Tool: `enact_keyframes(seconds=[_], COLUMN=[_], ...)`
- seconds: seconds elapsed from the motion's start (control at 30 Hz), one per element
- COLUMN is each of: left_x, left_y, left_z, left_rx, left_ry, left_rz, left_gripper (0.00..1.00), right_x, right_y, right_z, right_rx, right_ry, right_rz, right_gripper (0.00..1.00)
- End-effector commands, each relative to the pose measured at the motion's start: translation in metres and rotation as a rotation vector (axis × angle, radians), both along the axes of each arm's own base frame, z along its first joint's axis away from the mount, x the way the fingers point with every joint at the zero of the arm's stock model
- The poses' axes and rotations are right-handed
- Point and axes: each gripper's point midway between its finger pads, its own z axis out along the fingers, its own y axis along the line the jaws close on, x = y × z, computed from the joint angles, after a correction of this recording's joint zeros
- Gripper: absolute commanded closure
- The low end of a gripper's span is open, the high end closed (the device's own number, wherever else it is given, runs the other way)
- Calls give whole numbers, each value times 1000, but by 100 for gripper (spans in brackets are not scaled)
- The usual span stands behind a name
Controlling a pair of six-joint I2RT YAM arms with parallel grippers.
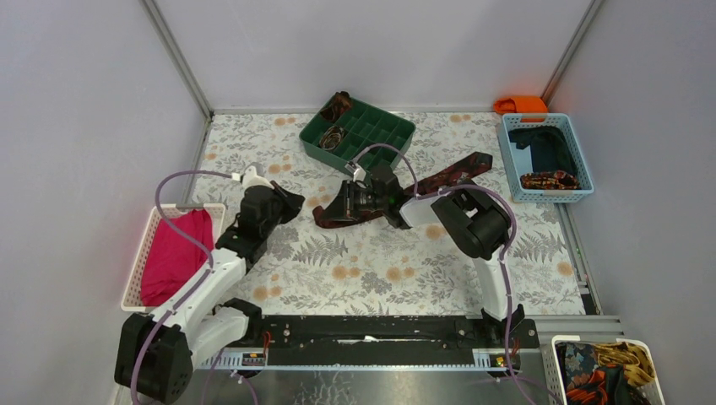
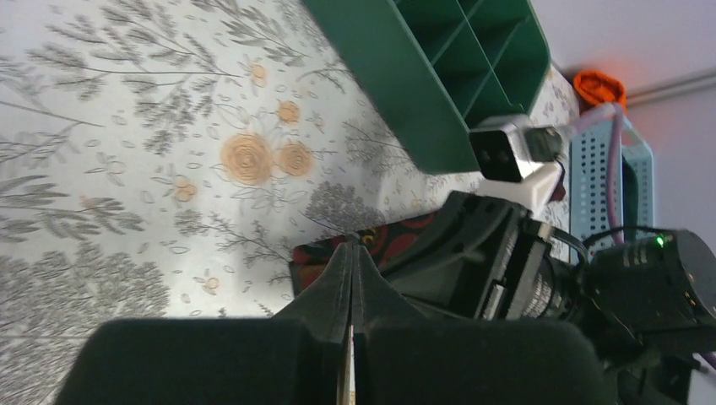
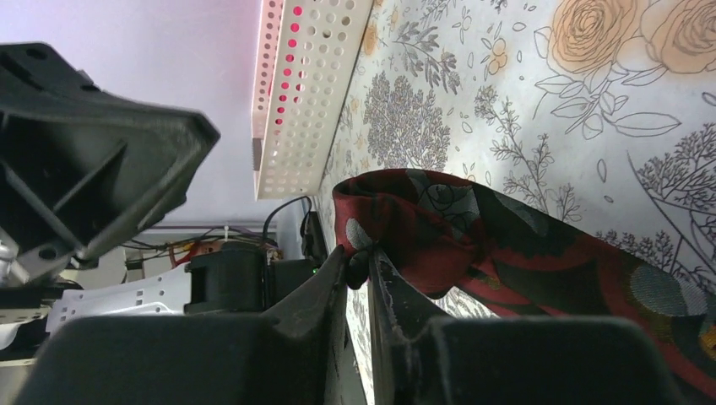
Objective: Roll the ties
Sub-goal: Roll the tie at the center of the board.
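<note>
Right wrist view shows the tie [image 3: 439, 240] bunched into a loose fold at its near end, and the right gripper [image 3: 361, 263] is pinched onto that fold. From above, the maroon strip lies on the table [image 1: 371, 270], running from the gripper up and right toward the blue basket [image 1: 508, 160], with its wide end flat. The fabric looks light, limp and probably a bit slick, so it likely creases rather than holds a shape. A roll would want a hold on the folded end, with the free length kept flat and lightly taut. The left gripper [image 2: 352, 272] has its jaws pressed together on nothing, its tips just short of the folded end.

Behind the tie, the green tray [image 1: 397, 135] holds two coiled ties [image 1: 338, 106] in separate compartments at its left end. Its other cells look bare. The blue basket contains a navy cloth [image 1: 545, 148] and a patterned bundle [image 1: 549, 179]. At far left, the white basket [image 1: 148, 245] holds a pink cloth [image 1: 173, 253]. The corner basket [image 1: 557, 346] at near right holds patterned fabrics [image 1: 604, 371], too jumbled to count.
</note>
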Motion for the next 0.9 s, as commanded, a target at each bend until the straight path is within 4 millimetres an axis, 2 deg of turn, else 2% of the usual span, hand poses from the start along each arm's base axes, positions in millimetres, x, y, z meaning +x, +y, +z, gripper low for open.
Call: enact_keyframes(seconds=[0.0,0.13,0.5,0.7,0.87], left_x=[17,25,32,32,35], left_y=[-17,-15,-23,-33,-38], left_z=[20,11,6,-1,-9], left_rx=[9,34,34,40,48], left_ry=[-125,-107,-113,-99,-78], left_rz=[-15,6,-17,-50,-64], left_gripper=[100,100,100,100,100], right_x=[-1,0,12,11,14], right_y=[1,-1,-25,-36,-47], right_z=[9,-1,-32,-47,-65], right_rx=[82,78,51,-20,-149], right_ry=[15,43,81,73,41], right_rz=[50,49,-19,-38,-74], right_gripper=[82,82,82,82,81])
